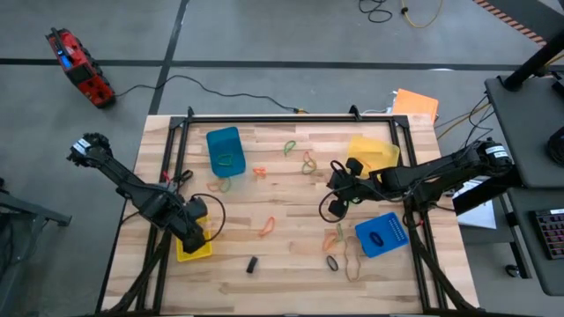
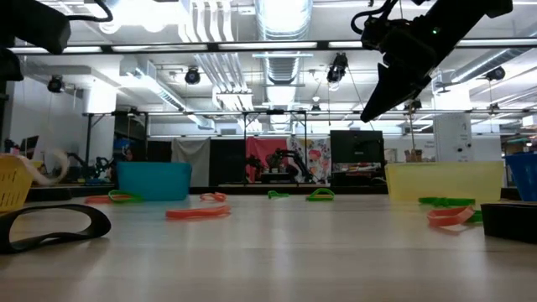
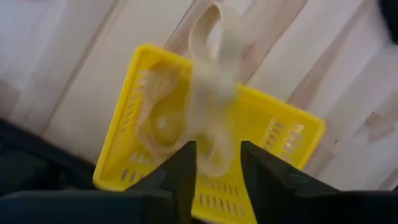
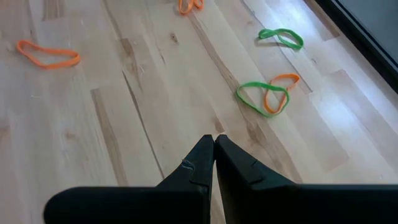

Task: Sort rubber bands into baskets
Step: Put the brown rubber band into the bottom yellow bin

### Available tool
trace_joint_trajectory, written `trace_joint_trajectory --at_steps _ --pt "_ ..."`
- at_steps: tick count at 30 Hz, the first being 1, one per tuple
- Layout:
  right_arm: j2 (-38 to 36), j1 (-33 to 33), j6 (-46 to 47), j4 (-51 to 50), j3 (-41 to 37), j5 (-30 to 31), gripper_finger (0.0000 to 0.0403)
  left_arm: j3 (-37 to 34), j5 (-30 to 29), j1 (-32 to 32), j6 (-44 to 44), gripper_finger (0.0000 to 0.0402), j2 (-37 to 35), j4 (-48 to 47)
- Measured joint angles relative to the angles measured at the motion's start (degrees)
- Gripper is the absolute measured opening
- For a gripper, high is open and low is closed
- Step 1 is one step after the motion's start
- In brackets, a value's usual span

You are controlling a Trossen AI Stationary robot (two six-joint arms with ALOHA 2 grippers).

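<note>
Below my left tool's [image 3: 214, 165] parted, empty fingers lies a tan rubber band [image 3: 214, 93], already let go and over the rim of the yellow basket [image 3: 124, 155], which already holds tan bands. I judge this drop nearly finished. My right tool [image 4: 214, 144], pressed together and holding nothing, hovers above the bare surface [image 4: 124, 124]; ahead of it lie a green band [image 4: 281, 37], a green and orange pair [image 4: 264, 98] and an orange band [image 4: 48, 54]. Beyond them, many bands stay scattered around the blue basket [image 1: 225, 150], the second yellow basket [image 1: 372, 151] and the near blue basket [image 1: 382, 234], so I reckon most sorting remains.
</note>
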Motion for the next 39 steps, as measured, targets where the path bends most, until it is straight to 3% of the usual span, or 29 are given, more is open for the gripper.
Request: trace_joint_trajectory --at_steps 7,13,17,23,39 --pt "0.0 0.0 0.02 0.01 0.0 0.0 0.0009 -0.07 0.32 0.0 2.64 0.0175 0.0 -1.02" --pt "0.0 0.0 0.04 0.04 0.0 0.0 0.0009 0.07 -8.53 0.07 12.99 0.0185 0.0 8.87" --pt "0.0 0.0 0.19 0.13 0.0 0.0 0.0009 0.11 -10.14 0.09 18.69 0.0186 0.16 10.51" --pt "0.0 0.0 0.63 0.41 0.0 0.0 0.0009 -0.2 -9.49 -0.16 14.2 0.0186 0.54 3.16" --pt "0.0 0.0 1.16 1.33 -0.26 -0.02 0.0009 -8.48 -6.06 -0.98 10.93 0.0186 0.13 9.92"
